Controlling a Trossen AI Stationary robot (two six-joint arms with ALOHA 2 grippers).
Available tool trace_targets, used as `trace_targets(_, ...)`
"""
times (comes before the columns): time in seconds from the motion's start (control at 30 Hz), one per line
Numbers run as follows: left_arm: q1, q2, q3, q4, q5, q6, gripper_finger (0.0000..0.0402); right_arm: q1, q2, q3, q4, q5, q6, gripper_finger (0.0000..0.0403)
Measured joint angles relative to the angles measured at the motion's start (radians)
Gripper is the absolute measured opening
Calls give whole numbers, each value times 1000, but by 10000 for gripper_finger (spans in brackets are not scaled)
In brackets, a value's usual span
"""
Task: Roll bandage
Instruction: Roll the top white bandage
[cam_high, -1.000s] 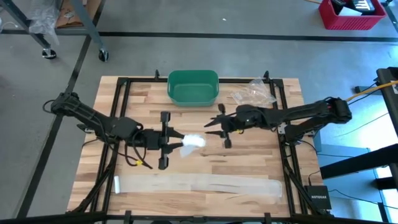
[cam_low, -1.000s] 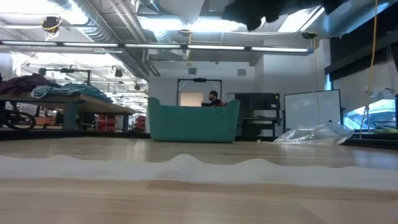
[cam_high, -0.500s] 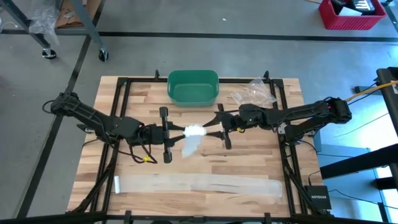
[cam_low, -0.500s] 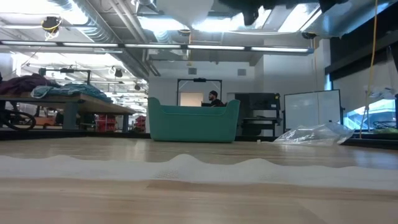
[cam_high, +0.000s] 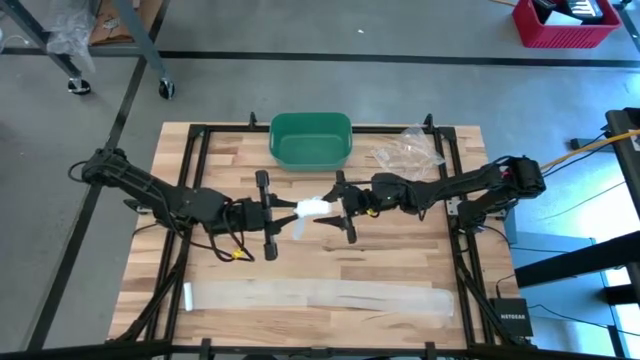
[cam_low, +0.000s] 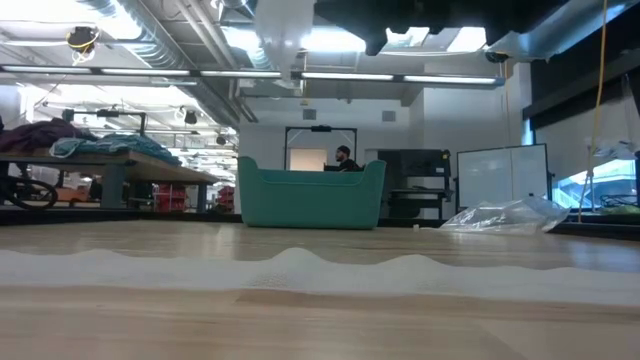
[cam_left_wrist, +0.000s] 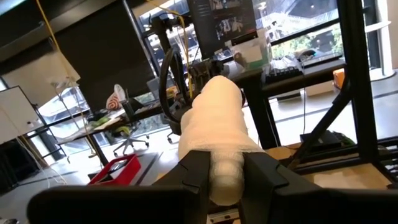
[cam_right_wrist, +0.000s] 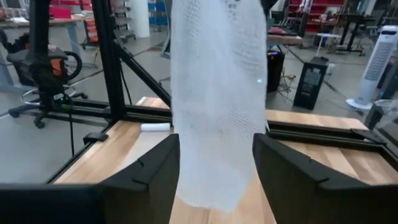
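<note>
Both arms reach high and nearly level over the wooden table (cam_high: 400, 270), meeting just in front of the green bin (cam_high: 310, 140). The left arm comes in from the table's left edge, bent at the elbow, its wrist pointing toward the other arm. The left gripper (cam_high: 283, 213) is clamped narrowly on the rolled end of the white gauze bandage (cam_high: 308, 209); in the left wrist view the roll (cam_left_wrist: 217, 137) sits squeezed between the two dark fingers (cam_left_wrist: 196, 171), sticking out past their tips. A loose tail of gauze hangs down from the roll, clear of the table. The right arm stretches from the table's right edge, long and almost straight. The right gripper (cam_high: 337, 208) stands spread wide at the hanging gauze, fingers either side of it; in the right wrist view the mesh (cam_right_wrist: 214, 99) drops between the fingers (cam_right_wrist: 149, 171) with no clear gap on either side. A second long gauze strip (cam_high: 320, 296) lies flat along the near edge, well apart from the bin. Crumpled clear plastic wrap (cam_high: 408, 150) lies beside the bin.
</note>
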Motion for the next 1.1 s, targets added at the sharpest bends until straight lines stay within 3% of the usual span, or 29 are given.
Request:
trace_targets(0.17, -1, 0, 0, -14, 0, 5, 54, 1, 6, 1, 32, -1, 1, 206)
trace_targets(0.43, -2, 0, 0, -12, 0, 5, 54, 0, -38, 0, -114, 131, -48, 206)
trace_targets(0.7, -2, 0, 0, -7, 1, 5, 54, 10, -19, 1, 66, -46, 5, 206)
trace_targets(0.97, 0, 0, 0, -8, 1, 9, 54, 23, 81, 1, 265, -46, -5, 206)
trace_targets(1.1, 0, 1, 0, -8, 13, 6, 54, 19, 104, 1, 329, -53, -5, 187)
